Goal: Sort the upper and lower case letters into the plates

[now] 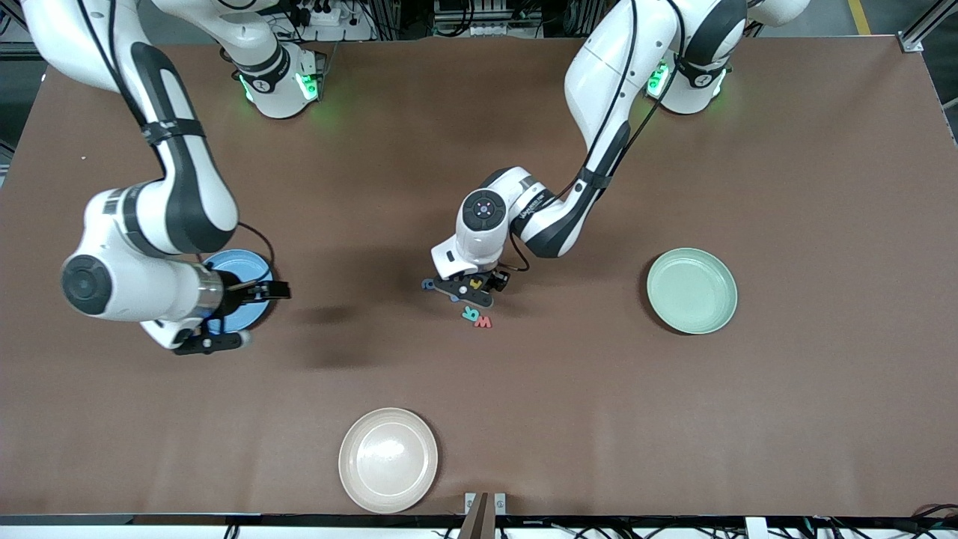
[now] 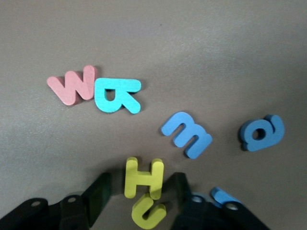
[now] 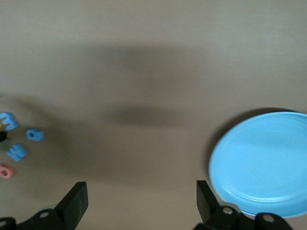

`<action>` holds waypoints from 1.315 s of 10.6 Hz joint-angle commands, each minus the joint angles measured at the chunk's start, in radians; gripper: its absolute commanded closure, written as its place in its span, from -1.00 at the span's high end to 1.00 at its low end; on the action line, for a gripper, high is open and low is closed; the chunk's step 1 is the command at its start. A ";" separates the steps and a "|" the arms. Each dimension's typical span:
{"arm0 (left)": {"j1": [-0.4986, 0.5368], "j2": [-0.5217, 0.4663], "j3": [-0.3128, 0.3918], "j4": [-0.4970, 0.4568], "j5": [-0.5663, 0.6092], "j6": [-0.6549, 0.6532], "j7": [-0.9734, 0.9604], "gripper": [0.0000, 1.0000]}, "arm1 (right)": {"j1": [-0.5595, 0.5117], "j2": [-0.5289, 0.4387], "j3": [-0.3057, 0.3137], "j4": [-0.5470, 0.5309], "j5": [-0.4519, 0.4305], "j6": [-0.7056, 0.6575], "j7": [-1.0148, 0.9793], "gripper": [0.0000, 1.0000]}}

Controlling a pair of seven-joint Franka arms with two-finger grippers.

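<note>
The left gripper (image 2: 139, 194) is down in the letter pile in the middle of the table, its open fingers on each side of the yellow H (image 2: 144, 178), not squeezing it yet. Next it should pinch and lift. The right gripper (image 3: 139, 201) is moving wide open beside the blue plate (image 3: 261, 163)

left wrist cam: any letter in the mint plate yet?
Cannot tell from that view; the front view shows the mint green plate holding no letters, with the letters such as the yellow H on the table.
</note>
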 commanded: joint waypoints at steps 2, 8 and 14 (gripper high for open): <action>-0.016 0.023 0.019 0.026 -0.018 0.006 -0.014 0.09 | 0.011 0.025 -0.003 0.008 0.023 0.007 0.012 1.00; -0.015 0.015 0.019 0.027 -0.020 0.006 -0.062 -0.63 | 0.148 0.068 -0.003 0.010 0.015 0.119 0.124 1.00; 0.045 -0.167 0.028 0.013 -0.012 -0.100 -0.177 -1.00 | 0.214 0.123 -0.003 0.033 0.014 0.211 0.109 1.00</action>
